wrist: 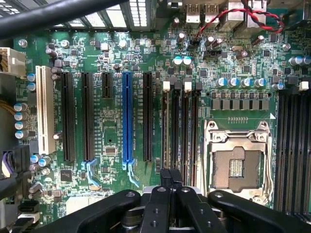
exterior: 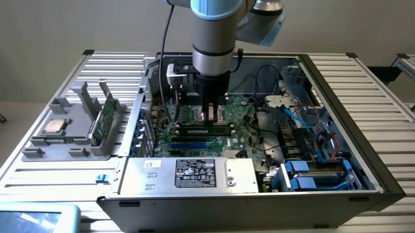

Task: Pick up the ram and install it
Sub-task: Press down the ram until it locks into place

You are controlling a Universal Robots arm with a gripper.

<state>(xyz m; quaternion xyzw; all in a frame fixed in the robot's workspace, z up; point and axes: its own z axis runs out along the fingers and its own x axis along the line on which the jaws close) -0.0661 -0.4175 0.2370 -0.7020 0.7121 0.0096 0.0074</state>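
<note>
cables (exterior: 295, 119) crowding motherboard (exterior: 243, 138), case walls (exterior: 337, 104)

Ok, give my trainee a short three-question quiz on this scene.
1. True or false: the processor socket on the motherboard holds no chip.
2. Where is the memory stick? A) in a motherboard slot B) lying on a plate C) in a person's hand
3. Fill in: the gripper's fingers are ____ over the memory slots.
Key: 1 true; 2 A; 3 shut.
</note>
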